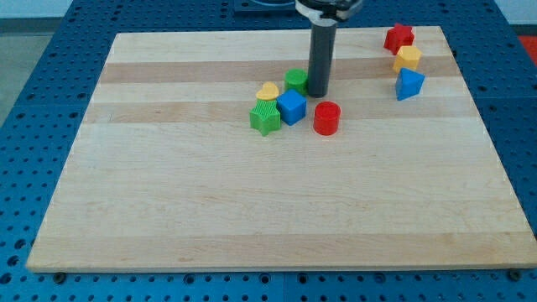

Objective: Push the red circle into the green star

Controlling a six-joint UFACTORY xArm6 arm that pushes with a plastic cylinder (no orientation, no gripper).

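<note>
The red circle lies on the wooden board, right of centre near the view's top. The green star lies to its left, with a blue cube between them and touching the star. My tip stands just above the red circle, a little to its upper left, and right beside a green circle. A yellow heart lies above the green star.
A red star-like block, a yellow block and a blue triangular block form a column at the view's top right. The board's edges border a blue perforated table.
</note>
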